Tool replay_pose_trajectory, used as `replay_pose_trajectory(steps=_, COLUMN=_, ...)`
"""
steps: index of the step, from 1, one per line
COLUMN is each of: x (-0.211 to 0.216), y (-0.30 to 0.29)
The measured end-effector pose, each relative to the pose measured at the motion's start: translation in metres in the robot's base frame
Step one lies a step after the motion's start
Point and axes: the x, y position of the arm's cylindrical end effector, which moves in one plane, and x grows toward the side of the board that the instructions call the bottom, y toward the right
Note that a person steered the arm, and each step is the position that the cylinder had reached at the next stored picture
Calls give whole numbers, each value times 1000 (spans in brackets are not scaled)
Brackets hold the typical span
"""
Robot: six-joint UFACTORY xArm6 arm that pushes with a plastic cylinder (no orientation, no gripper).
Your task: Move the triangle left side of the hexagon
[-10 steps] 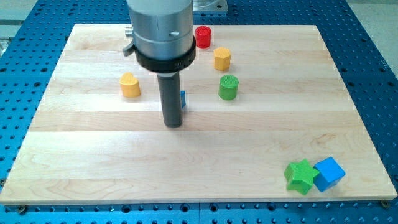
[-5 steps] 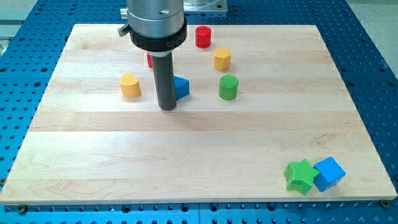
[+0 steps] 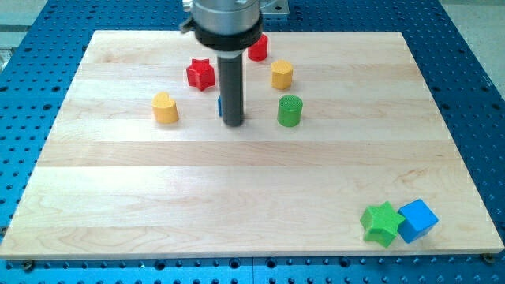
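My tip (image 3: 233,123) – no pincer here – hides most of the blue triangle (image 3: 220,105) directly behind; yellow hexagon (image 3: 282,75) up-right.

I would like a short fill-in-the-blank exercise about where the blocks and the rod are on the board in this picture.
1. The blue triangle is almost hidden behind the ____.
2. The blue cube touches the green ____ at the view's bottom right.
3. The green cylinder stands on the view's ____ of my tip.
4. The star near the view's top is ____ in colour.

Missing words: rod; star; right; red
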Motion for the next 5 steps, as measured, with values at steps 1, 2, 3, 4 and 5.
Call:
replay_pose_trajectory(steps=1, x=-20, y=-7)
replay_pose_trajectory(steps=2, x=-10, y=-23)
replay_pose_trajectory(steps=3, x=4, y=-45)
replay_pose_trajectory(steps=4, x=-15, y=-48)
replay_pose_trajectory(steps=5, x=-33, y=-46)
